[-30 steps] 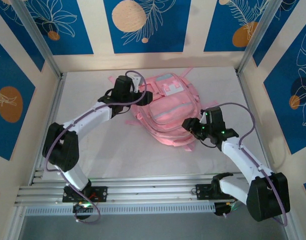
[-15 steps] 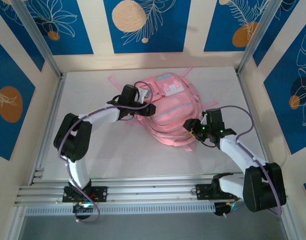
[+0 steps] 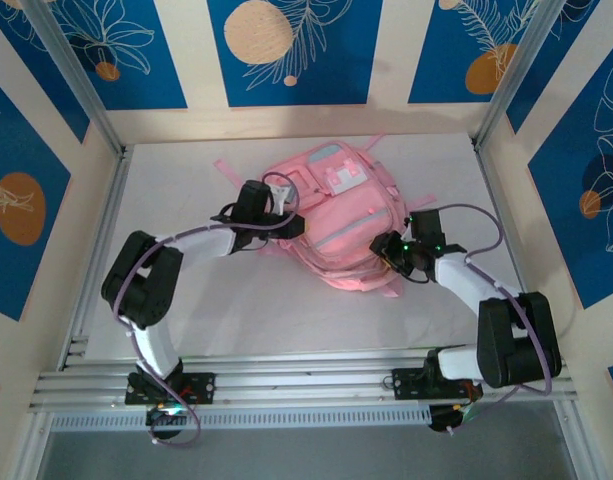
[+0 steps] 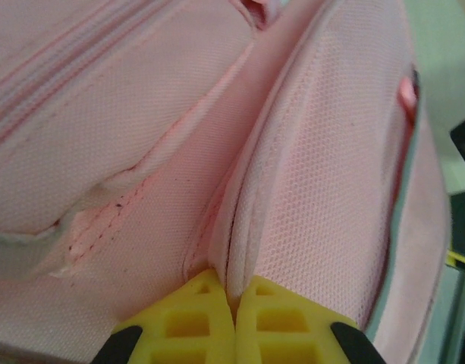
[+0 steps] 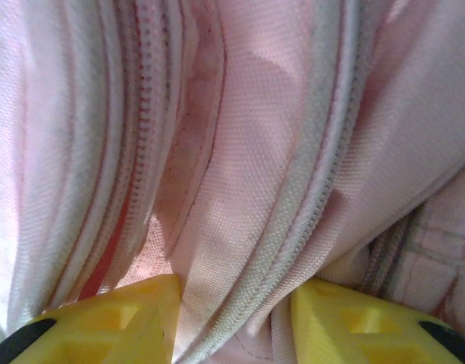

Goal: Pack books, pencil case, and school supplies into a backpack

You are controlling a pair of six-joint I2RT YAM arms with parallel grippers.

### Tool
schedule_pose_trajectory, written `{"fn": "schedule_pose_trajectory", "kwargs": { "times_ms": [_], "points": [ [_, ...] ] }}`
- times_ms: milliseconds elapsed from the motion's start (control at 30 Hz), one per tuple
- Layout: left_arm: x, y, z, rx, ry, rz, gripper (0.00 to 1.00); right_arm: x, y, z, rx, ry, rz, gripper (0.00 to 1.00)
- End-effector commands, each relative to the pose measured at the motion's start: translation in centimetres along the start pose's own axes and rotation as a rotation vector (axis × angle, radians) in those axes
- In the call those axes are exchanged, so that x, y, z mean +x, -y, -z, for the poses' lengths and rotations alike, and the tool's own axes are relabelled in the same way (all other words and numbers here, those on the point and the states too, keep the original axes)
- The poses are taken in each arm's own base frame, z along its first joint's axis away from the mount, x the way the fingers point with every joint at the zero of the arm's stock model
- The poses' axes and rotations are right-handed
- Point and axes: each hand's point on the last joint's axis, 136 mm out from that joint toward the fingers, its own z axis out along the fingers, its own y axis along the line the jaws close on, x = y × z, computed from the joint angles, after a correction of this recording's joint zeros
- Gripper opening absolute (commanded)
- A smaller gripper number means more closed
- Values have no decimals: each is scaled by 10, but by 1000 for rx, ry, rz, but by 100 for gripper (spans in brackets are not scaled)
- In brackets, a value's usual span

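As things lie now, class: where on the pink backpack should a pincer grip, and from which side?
Probably a raised seam fold, approached from the side of the backpack, jaws straddling it. It lies flat, panels too broad to pinch; folds stand proud. The left pincer is shut on one.

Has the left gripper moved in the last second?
Yes. The left gripper has come toward the near silver rail; its jaws pinch the large pink fabric backpack.

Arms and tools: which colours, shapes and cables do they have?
The left arm and right arm have white links, bulky black joints and a thin purple cable looping alongside. The left tool and right tool have yellow fingers with square hollows and black outer edges.
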Motion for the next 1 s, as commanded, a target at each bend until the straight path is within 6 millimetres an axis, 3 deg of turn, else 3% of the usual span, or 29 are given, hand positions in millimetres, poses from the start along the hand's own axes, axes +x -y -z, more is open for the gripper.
{"fn": "schedule_pose_trajectory", "kwargs": {
  "times_ms": [0, 233, 367, 467, 667, 800, 967],
  "points": [
    [35, 37, 6, 120, -88, 33, 0, -39, -25, 8, -18, 104, 91, 43],
    [21, 66, 8, 161, -26, 62, 0, -44, -31, 27, 36, 130, 145, 52],
    [-3, 77, 11, 158, 55, 72, 0, -19, -36, 44, 40, 107, 163, 62],
    [-23, 85, 16, 167, 126, 84, 0, 8, -42, 54, 36, 80, 175, 82],
    [-45, 98, 26, 209, 215, 114, 0, 51, -65, 56, -11, 54, 208, 83],
    [-49, 104, 31, 221, 235, 127, 0, 59, -79, 42, 3, 65, 238, 82],
    [-50, 105, 38, 207, 262, 128, 0, 67, -101, 17, 54, 28, 288, 73]
  ]
}}
